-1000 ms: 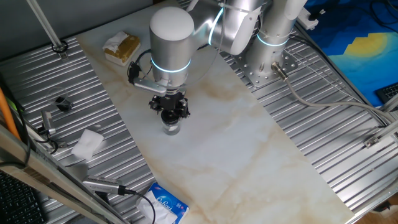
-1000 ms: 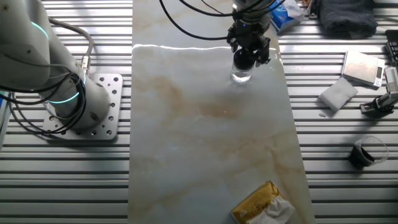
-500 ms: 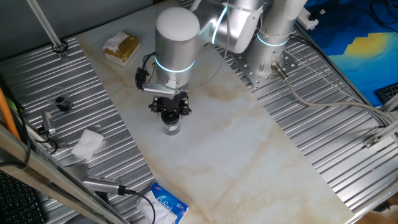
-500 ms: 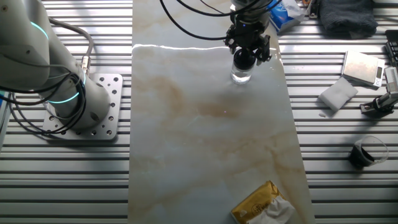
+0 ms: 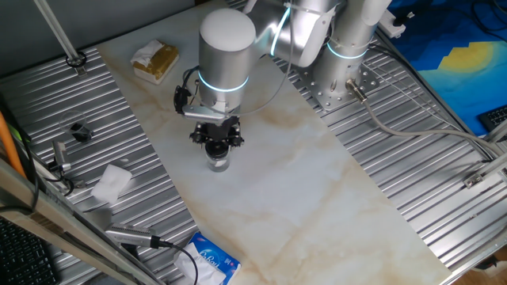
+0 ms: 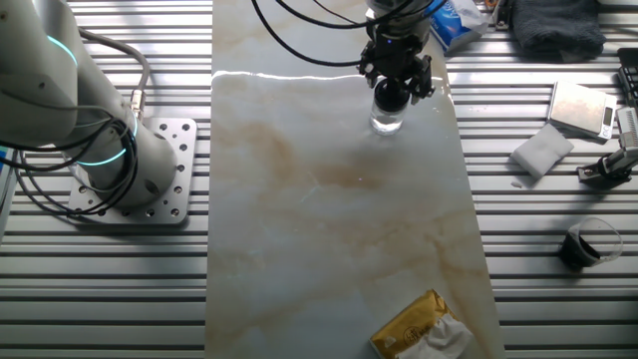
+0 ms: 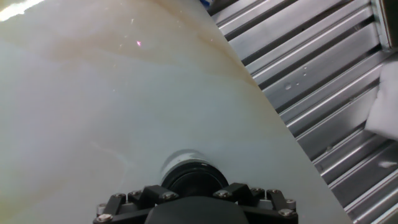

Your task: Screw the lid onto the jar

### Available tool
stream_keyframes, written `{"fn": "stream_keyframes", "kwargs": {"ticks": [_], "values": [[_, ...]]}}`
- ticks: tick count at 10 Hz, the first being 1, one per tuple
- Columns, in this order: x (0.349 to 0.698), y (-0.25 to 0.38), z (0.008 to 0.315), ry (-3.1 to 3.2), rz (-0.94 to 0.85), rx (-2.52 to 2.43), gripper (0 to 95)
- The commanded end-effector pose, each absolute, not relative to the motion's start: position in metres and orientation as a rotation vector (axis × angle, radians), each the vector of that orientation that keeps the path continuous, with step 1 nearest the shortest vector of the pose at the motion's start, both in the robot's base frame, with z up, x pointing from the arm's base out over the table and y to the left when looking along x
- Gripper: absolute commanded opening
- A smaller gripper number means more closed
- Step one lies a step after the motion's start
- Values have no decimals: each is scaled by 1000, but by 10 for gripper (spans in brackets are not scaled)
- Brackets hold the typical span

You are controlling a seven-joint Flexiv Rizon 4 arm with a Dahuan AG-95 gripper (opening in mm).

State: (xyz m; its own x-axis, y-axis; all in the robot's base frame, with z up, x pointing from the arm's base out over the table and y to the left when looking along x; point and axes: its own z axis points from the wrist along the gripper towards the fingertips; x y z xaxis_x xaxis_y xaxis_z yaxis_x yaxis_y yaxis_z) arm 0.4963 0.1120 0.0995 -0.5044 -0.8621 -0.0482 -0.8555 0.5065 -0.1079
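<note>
wrist barely turned; jaws grip lid (image 6: 391, 97) atop jar (image 6: 387, 122).

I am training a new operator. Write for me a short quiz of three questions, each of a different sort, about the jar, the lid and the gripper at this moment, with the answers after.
1. True or false: the jar lies on its side on the marble board.
2. Multiple choice: where is the gripper? A) beside the yellow packet; B) directly over the jar, at the lid; C) above the metal slats.
3. Fill in: in the hand view, the lid's colour is ____.

Key:
1. False; it stands upright.
2. B.
3. Black.
</note>
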Motion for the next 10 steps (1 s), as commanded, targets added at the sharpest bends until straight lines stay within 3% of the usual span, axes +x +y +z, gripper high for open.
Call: {"fn": "stream_keyframes", "kwargs": {"ticks": [1,10], "values": [[495,112,100,2652,-100,-1496,760],[494,112,99,2665,-51,-1503,760]]}}
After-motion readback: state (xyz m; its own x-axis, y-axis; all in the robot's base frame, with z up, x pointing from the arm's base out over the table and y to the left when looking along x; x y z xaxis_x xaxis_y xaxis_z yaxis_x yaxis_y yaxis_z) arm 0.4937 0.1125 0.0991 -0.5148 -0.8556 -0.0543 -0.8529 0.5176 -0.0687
